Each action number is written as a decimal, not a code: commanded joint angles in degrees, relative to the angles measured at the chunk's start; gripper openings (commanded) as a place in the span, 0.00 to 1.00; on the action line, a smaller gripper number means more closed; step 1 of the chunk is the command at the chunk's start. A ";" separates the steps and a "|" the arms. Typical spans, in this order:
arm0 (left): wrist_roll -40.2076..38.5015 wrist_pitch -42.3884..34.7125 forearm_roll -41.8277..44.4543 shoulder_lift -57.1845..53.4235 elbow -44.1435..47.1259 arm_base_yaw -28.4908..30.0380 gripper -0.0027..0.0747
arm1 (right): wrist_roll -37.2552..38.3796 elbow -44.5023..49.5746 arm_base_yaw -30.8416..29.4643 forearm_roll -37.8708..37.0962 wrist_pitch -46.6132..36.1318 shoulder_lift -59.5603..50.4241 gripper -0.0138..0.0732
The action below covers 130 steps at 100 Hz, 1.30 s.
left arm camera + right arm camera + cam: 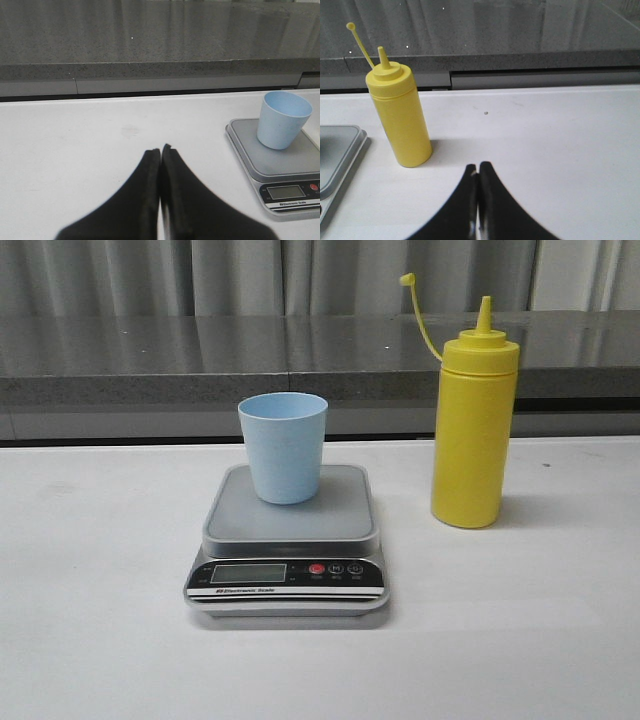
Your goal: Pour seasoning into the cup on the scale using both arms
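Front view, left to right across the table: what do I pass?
Scale with the pale blue cup standing on its platform, then the yellow seasoning bottle, upright with its cap off on the tether.

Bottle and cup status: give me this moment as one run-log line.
bottle: upright on table, right of scale, uncapped | cup: upright on scale | left gripper: shut, empty | right gripper: shut, empty | pour: not begun

We see a matt plastic cup (283, 446) on a smooth grey scale (288, 508) with glossy black panel, a smooth yellow plastic bottle (472, 428), and a matt white tabletop (100, 620).
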 commanded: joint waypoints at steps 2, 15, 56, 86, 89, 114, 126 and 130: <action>-0.44 -4.63 -0.20 0.48 -1.44 0.07 0.01 | -0.16 -3.67 -0.50 -0.73 -5.34 7.47 0.08; -0.44 -4.63 -0.20 0.48 -1.44 0.07 0.01 | -0.16 -4.55 0.39 -0.73 -8.15 14.89 0.08; -0.44 -4.63 -0.20 0.48 -1.44 0.07 0.01 | -0.16 -4.60 10.84 -0.73 -25.17 31.07 0.69; -0.44 -4.63 -0.20 0.48 -1.44 0.07 0.01 | -0.04 -4.37 11.46 -0.68 -40.85 41.91 0.90; -0.44 -4.63 -0.20 0.48 -1.44 0.07 0.01 | -0.04 -4.37 11.46 -0.68 -42.54 43.09 0.90; -0.44 -4.63 -0.20 0.48 -1.44 0.07 0.01 | 0.61 -4.37 11.46 -0.68 -62.16 55.68 0.90; -0.44 -4.63 -0.20 0.48 -1.44 0.07 0.01 | 5.22 -4.37 11.46 -0.68 -70.72 62.92 0.90; -0.44 -4.63 -0.20 0.48 -1.44 0.07 0.01 | 5.76 -4.37 11.46 -0.68 -73.32 64.67 0.90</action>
